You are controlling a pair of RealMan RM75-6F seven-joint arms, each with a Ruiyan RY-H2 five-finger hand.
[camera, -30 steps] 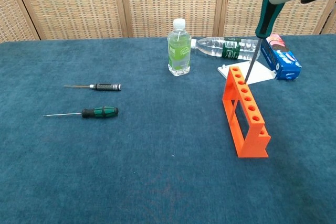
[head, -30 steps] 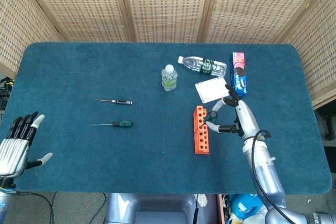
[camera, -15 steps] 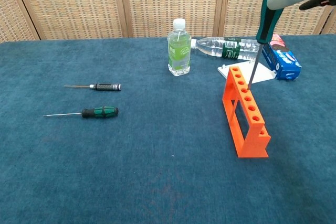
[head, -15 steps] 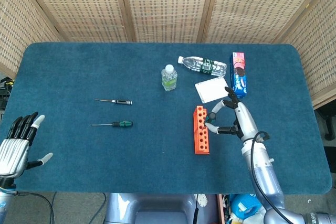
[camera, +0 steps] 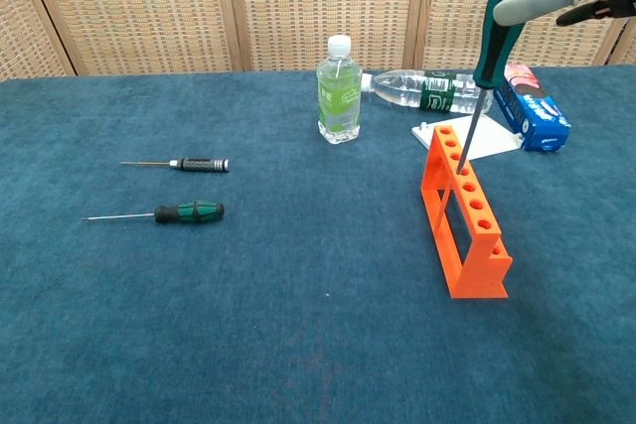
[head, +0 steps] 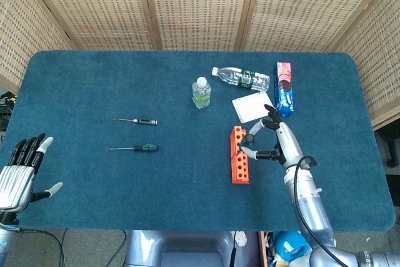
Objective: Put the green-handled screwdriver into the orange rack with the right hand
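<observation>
One green-handled screwdriver [camera: 494, 30] is pinched in the right hand [head: 273, 140], held nearly upright with a slight tilt, shaft pointing down; its tip sits at one of the holes toward the far end of the orange plastic rack [camera: 465, 213], can't tell if it is actually inside. The rack stands on the blue felt-covered table [head: 125, 85], long axis running away from the robot, holes in a row on top. Right hand fingers [camera: 535, 0] wrap the handle near its top, other fingers spread. Just behind the rack lies a white card [head: 252, 106], then a blue and pink box [head: 284, 87] and a clear water bottle lying on its side [head: 241, 78]. A small upright bottle with green label [camera: 339, 90] stands left of those. Well to the left on the table: a second green-and-black screwdriver [head: 134, 148] and a thin black-handled screwdriver [head: 136, 120], both lying flat, parallel. Left hand [head: 20, 174] hangs at the table's near left edge, fingers apart, holding nothing.
</observation>
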